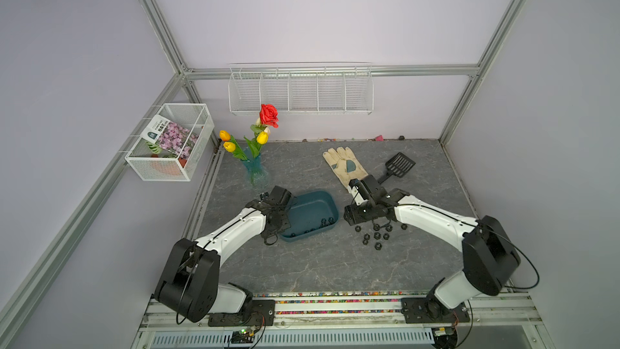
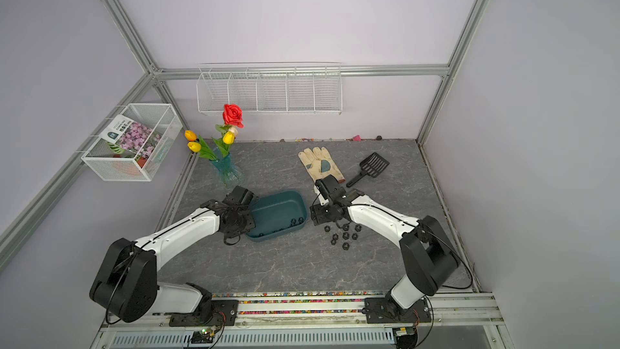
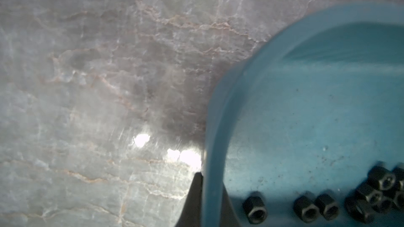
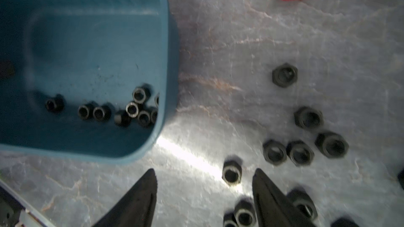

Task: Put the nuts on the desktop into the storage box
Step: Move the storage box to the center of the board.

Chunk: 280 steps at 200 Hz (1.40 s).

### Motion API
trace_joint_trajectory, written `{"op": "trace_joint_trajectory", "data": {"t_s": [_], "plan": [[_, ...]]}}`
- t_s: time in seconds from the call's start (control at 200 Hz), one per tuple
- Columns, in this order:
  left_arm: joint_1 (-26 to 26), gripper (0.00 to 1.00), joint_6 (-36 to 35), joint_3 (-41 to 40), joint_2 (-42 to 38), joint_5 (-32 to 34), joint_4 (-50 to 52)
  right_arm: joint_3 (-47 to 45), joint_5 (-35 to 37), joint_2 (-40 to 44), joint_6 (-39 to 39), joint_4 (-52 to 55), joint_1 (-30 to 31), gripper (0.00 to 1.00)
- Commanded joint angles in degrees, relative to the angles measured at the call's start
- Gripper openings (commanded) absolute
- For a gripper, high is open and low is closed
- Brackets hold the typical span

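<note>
Nuts (image 1: 377, 236): at least eleven loose on the desktop (image 1: 318, 270), clustered right of the storage box (image 1: 330, 198); about nine more lie along its near wall.
Right gripper (image 4: 204, 171): one, jaws wide apart, empty, above bare desktop between box and cluster.
Left gripper (image 3: 211, 182): one, clamped on the box's left wall.
Farther back: one glove (image 1: 342, 164), one black scoop (image 1: 399, 164), one vase (image 1: 256, 172).

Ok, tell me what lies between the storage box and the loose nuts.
Only bare desktop: the right wrist view shows a clear strip from the storage box to the loose nuts. The right gripper, fingers open, is at its edge.
</note>
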<state>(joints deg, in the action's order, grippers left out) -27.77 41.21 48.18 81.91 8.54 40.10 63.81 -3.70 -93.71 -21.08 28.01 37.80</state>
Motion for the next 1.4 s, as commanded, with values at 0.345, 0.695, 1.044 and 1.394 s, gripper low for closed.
{"op": "trace_joint_trajectory", "data": {"t_s": [0.345, 0.695, 1.044, 1.394], "plan": [[0.2, 0.0, -9.9, 10.3, 15.6, 4.6, -2.5, 11.7, 1.9, -13.3, -1.1, 0.1, 1.2, 0.67], [0.9, 0.0, -12.9, 19.1, 22.9, 5.5, -2.5, 13.3, 2.7, -15.3, -0.9, 1.6, 1.4, 0.58], [1.7, 0.0, -13.8, 23.7, 25.9, 5.9, -2.1, 16.8, 4.6, -17.3, 0.4, 3.5, 1.3, 0.59], [1.8, 0.15, -14.7, 28.2, 26.0, 7.1, 1.9, 16.3, 3.5, -17.1, 0.3, 3.4, 1.4, 0.59]]}}
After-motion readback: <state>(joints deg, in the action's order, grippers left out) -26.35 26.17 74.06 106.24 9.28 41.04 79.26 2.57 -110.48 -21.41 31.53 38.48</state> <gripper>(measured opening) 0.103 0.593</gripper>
